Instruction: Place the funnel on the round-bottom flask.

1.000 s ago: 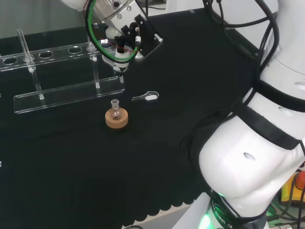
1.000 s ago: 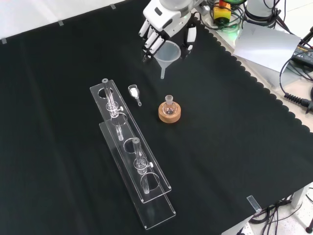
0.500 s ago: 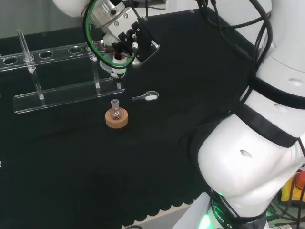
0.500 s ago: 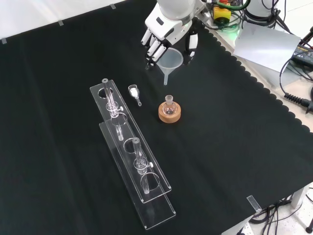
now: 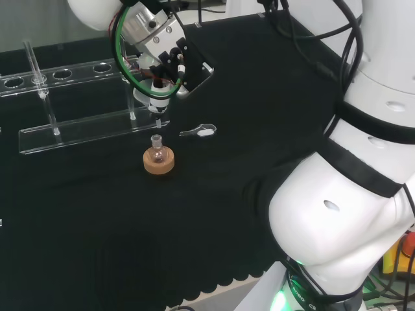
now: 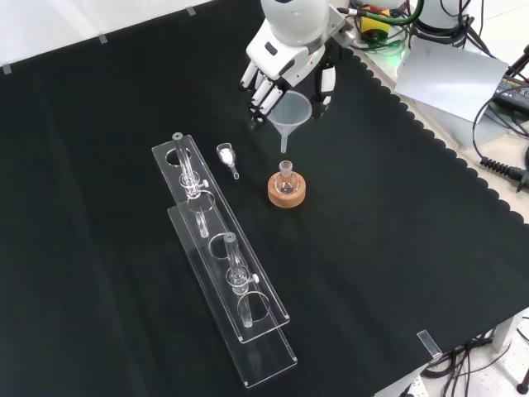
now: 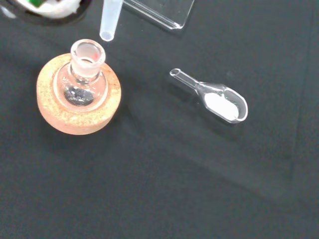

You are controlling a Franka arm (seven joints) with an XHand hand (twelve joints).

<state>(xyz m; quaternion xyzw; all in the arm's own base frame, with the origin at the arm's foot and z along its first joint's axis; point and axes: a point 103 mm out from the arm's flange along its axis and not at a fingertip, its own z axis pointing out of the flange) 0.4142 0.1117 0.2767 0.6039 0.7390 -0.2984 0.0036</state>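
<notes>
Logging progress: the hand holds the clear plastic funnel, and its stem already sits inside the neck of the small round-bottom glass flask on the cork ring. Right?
Not quite. The hand does hold the clear plastic funnel, but its stem hangs above the round-bottom glass flask on the cork ring, not inside the neck, as the front view shows.

black cloth (image 6: 397, 215), cork ring (image 6: 287, 192), rack (image 6: 223, 256), scoop (image 6: 226, 156)

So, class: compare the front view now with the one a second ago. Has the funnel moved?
Yes. The funnel, held in the hand, has come down the view toward the round-bottom flask on its cork ring.
</notes>
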